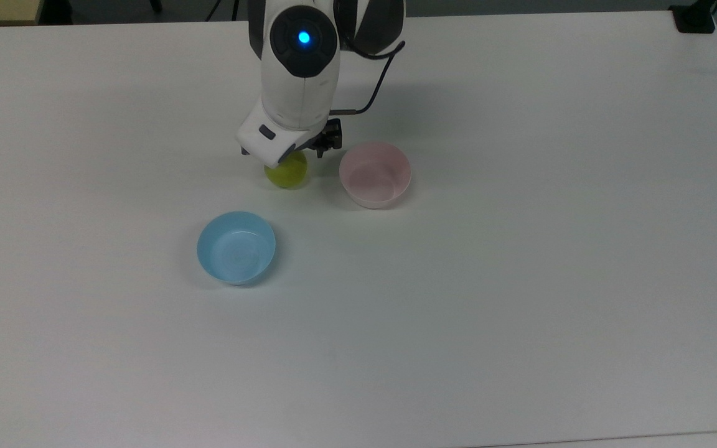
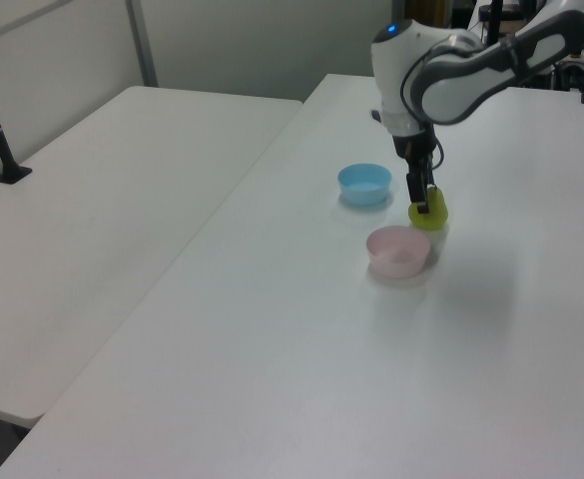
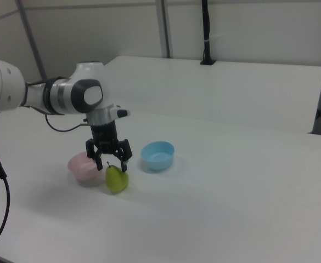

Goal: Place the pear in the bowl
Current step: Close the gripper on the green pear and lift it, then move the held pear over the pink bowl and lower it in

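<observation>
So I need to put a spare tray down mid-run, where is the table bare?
The white table is bare across the top view's whole right, beyond the pale pink plastic bowl, and along its bottom, below the light blue bowl. Crowded: the hand over the yellow-green pear.

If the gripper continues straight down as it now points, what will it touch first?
Most likely the pear: the open gripper hangs just above it, fingers either side of its narrow top. Exact depth is uncertain.

**Colours on the white table**

The pear (image 3: 116, 179) is yellow-green. One bowl (image 1: 375, 174) is pale pink, whitish outside; the other bowl (image 1: 236, 247) is light blue. The arm (image 1: 299, 68) is white and black with a blue light, its gripper (image 3: 111, 162) black. The table (image 1: 520, 280) is plain white.
</observation>
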`<state>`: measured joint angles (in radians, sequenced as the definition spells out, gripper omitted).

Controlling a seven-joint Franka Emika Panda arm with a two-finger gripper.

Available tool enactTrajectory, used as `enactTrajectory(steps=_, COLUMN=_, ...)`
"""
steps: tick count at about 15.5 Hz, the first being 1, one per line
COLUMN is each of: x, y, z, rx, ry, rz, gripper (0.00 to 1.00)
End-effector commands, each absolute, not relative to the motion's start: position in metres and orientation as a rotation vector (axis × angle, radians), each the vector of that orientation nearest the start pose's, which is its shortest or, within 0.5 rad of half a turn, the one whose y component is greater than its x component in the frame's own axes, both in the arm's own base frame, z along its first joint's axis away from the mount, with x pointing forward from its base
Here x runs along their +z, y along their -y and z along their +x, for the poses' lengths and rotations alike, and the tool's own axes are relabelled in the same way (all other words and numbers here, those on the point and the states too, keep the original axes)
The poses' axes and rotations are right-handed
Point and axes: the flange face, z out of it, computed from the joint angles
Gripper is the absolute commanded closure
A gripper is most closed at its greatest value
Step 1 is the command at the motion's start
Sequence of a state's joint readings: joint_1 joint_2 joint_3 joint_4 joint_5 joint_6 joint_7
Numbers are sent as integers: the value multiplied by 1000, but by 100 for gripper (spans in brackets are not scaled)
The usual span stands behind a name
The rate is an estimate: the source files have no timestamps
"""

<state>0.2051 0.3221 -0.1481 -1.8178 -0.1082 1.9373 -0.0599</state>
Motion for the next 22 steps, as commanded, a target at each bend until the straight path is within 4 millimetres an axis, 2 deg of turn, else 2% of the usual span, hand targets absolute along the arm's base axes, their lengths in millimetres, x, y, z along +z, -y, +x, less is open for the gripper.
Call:
enactTrajectory(steps=1, x=332, y=-40, z=606, rx=316, ry=364, rz=-3275, gripper=4)
enactTrajectory(steps=4, x=324, y=-40, z=607, rx=315, ry=381, rz=-3286, gripper=12)
enactTrajectory(steps=6, x=321, y=-37, z=605, rx=319, ry=452, rz=-3272, gripper=30)
enactTrajectory(steps=9, x=328, y=-34, z=605, rx=322, ry=530, rz=-3253, gripper=65)
enactTrajectory(steps=10, x=336, y=-33, z=605, rx=316, ry=543, rz=-3248, gripper=70)
enactTrajectory(steps=13, x=370, y=-32, z=605, rx=269, ry=521, rz=-3242, gripper=70)
enactTrajectory(steps=17, x=407, y=-48, z=615, rx=212, ry=437, rz=-3187, gripper=70)
enactTrajectory(steps=20, x=417, y=-90, z=621, rx=147, ry=388, rz=-3170, gripper=70)
enactTrajectory(steps=22, x=406, y=-119, z=620, rx=159, ry=384, rz=-3177, gripper=70)
